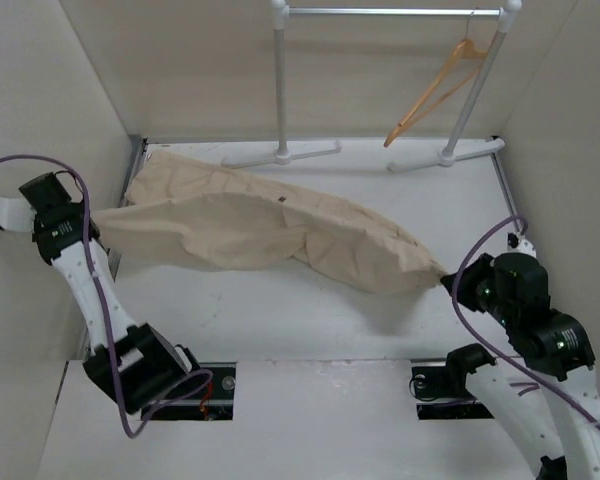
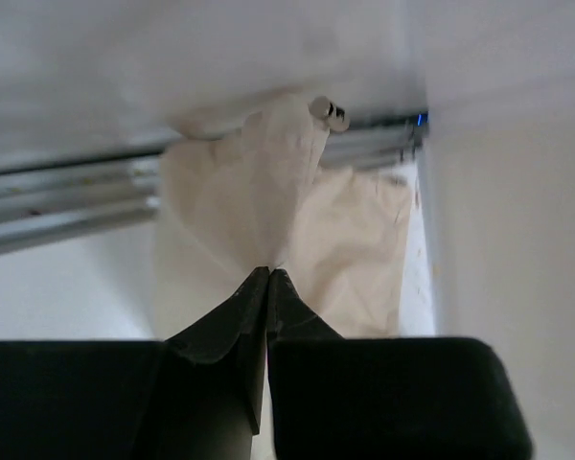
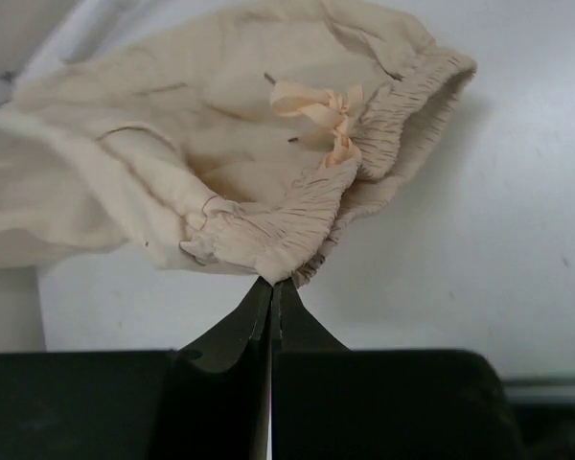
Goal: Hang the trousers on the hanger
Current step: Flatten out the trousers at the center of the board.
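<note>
While the hanger hangs on the far rail, the trousers stretch across the surface, left jaws clenching what seems a leg end, right jaws the waistband.

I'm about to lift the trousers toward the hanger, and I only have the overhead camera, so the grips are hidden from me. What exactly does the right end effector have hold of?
Observer: The right end effector is shut on the gathered elastic waistband of the trousers, pinching only its edge.
Operator: Is anything near that grip likely to snag?
Observer: A small drawstring bow sits on the waistband, above the pinch and clear of it.
Operator: And the left side?
Observer: The left end effector is shut on a thin fold of the cloth, which fans out from the pinch.
</note>
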Tool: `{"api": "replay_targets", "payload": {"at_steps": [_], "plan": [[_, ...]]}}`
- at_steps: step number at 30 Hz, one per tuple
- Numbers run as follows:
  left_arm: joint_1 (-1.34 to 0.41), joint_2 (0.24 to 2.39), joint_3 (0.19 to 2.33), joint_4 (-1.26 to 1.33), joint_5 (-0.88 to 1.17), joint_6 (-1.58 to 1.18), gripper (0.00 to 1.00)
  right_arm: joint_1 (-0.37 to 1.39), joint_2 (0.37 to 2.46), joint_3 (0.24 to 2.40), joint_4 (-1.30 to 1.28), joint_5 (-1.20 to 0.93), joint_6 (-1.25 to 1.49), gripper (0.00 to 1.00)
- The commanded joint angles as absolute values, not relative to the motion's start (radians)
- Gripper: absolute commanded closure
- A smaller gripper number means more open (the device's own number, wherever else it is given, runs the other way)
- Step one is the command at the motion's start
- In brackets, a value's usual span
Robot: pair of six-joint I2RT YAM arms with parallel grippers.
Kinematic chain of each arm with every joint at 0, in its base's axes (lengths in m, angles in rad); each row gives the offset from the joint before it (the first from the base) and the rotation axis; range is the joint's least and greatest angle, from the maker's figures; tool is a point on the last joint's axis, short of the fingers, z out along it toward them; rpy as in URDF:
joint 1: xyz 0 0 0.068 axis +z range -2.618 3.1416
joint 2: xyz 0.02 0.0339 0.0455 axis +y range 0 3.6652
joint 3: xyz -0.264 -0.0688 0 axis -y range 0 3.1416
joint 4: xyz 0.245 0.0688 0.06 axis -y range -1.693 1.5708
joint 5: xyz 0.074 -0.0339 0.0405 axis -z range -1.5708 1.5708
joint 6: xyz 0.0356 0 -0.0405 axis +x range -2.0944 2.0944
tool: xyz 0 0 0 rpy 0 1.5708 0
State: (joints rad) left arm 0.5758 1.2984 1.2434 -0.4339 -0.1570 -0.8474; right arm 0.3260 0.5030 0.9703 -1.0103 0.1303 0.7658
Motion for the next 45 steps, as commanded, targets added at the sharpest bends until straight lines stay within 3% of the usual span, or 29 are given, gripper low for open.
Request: {"api": "replay_targets", "payload": {"at_steps": [1, 5, 8, 12, 15, 19, 23, 29, 34, 35, 38, 40, 45], "plan": [[0.597, 1.201, 1.126, -0.512, -0.29, -0.917, 0.99, 0.274, 0.52, 0.907, -1.189, 0.104, 0.871, 1.0], [0.646, 1.131, 0.977, -0.534, -0.305, -1.017, 0.95, 0.13, 0.491, 0.867, -1.198, 0.121, 0.81, 0.7], [0.665, 1.111, 0.957, -0.531, -0.304, -1.06, 0.95, 0.102, 0.495, 0.859, -1.2, 0.118, 0.736, 0.39], [0.662, 1.089, 1.009, -0.5, -0.262, -1.097, 0.95, 0.117, 0.534, 0.876, -1.102, 0.193, 0.733, 0.21], [0.636, 1.095, 1.045, -0.463, -0.246, -1.101, 0.94, 0.102, 0.659, 0.842, -0.947, 0.219, 0.736, 0.17], [0.573, 1.1, 1.045, -0.416, -0.201, -1.115, 0.91, 0.059, 0.944, 0.821, -0.729, 0.177, 0.787, 0.23], [0.478, 1.063, 1.019, -0.355, -0.198, -1.117, 0.81, 0.033, 1.165, 0.822, -0.623, 0.173, 0.808, 0.3], [0.329, 1.006, 0.996, -0.269, -0.212, -1.106, 0.69, 0.011, 1.377, 0.848, -0.548, 0.152, 0.805, 0.38], [0.214, 0.996, 0.931, -0.225, -0.192, -1.08, 0.68, 0.019, 1.526, 0.922, -0.543, 0.132, 0.81, 0.39], [0.199, 0.988, 0.911, -0.222, -0.189, -1.081, 0.68, 0.019, 1.549, 0.925, -0.537, 0.129, 0.808, 0.45], [0.15, 0.965, 0.87, -0.219, -0.192, -1.08, 0.69, 0.013, 1.62, 0.946, -0.531, 0.066, 0.811, 0.78], [0.119, 0.956, 0.854, -0.219, -0.187, -1.078, 0.69, 0.002, 1.643, 0.962, -0.531, 0.061, 0.822, 0.93], [0.05, 0.942, 0.819, -0.222, -0.166, -1.036, 0.69, -0.005, 1.609, 1.087, -0.526, 0.217, 0.821, 1.0]]}}
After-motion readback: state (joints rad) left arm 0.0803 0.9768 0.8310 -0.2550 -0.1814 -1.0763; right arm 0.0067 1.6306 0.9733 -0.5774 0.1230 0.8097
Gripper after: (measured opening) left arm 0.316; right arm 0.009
